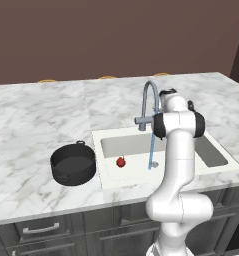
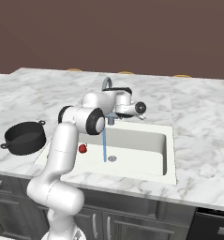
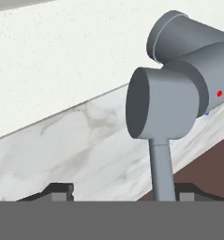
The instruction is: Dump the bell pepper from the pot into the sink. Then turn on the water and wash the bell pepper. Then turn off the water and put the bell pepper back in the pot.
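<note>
Gripper seen with jaws spread around faucet lever, fingertips cut off at frame bottom; bell pepper lies in sink

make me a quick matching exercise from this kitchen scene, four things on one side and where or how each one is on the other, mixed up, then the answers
Things:
1. bell pepper
2. pot
3. faucet
4. gripper

States:
A. empty, on the marble counter beside the sink
B. running a thin stream of water
C. at the faucet's lever handle
D. lying in the basin, beside the stream

Pairs: 1-D, 2-A, 3-B, 4-C
</note>
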Controlling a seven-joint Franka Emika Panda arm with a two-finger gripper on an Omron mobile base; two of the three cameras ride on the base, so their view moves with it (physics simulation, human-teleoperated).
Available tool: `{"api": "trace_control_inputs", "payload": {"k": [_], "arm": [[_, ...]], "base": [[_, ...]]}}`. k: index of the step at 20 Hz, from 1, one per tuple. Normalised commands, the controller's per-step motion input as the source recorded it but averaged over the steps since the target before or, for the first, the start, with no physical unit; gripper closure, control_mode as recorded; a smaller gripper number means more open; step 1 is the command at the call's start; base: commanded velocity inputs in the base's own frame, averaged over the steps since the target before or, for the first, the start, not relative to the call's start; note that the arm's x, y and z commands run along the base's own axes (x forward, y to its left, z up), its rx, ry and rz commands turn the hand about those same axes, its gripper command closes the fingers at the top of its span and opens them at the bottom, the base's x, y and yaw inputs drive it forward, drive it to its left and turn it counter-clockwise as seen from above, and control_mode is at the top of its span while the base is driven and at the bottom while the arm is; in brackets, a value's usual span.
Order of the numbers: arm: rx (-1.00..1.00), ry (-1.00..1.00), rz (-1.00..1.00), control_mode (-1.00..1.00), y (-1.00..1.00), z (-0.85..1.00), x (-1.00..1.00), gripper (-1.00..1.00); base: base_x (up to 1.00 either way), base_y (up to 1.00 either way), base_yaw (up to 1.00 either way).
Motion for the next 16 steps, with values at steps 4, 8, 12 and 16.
{"api": "trace_control_inputs", "payload": {"k": [4,8,12,16], "arm": [[0.17,0.03,0.00,-1.00,-0.52,0.28,-0.16,-1.00],[0.20,0.00,0.00,-1.00,-0.36,0.44,-0.20,-1.00],[0.18,0.00,0.00,-1.00,-0.06,0.69,-0.39,-1.00],[0.12,0.00,0.00,-1.00,-0.05,0.58,-0.45,-1.00]], "base": [[0.00,0.00,0.00],[0.00,0.00,0.00],[0.00,0.00,0.00],[0.00,0.00,0.00]]}}
